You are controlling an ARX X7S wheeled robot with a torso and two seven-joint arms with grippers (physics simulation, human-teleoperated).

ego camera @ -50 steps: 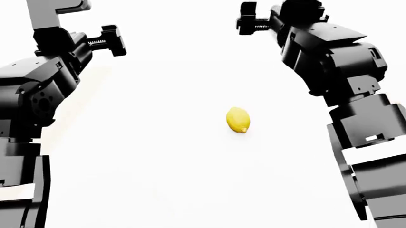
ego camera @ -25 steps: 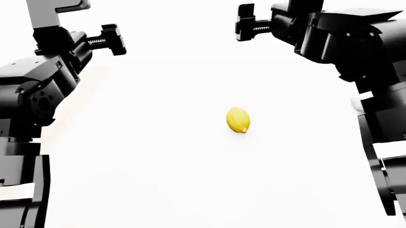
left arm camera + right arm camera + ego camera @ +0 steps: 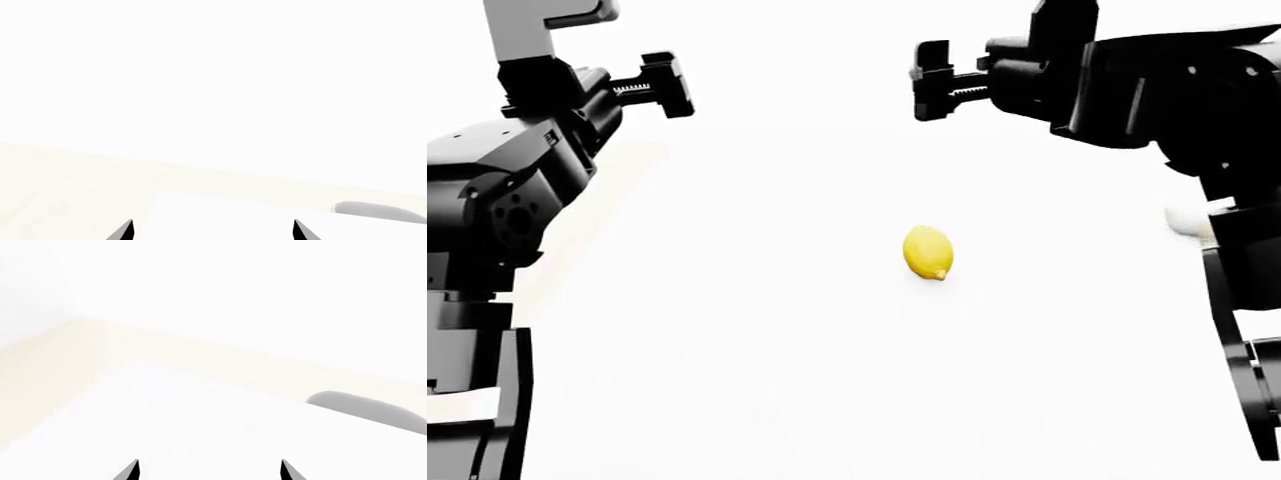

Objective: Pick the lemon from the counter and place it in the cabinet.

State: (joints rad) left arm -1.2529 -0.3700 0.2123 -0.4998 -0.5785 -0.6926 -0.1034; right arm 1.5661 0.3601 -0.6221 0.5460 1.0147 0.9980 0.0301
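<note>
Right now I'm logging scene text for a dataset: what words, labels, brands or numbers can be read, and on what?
None: no readable text in any view.
The lemon, counter, left gripper and right gripper carry no lettering.

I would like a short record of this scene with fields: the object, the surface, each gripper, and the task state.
object: small yellow oval lemon, lying free
surface: plain cream-white counter
left gripper: open, raised far from the lemon, holds nothing
right gripper: open, raised beyond the lemon, holds nothing
cabinet: not in view
task state: lemon not yet picked
</note>
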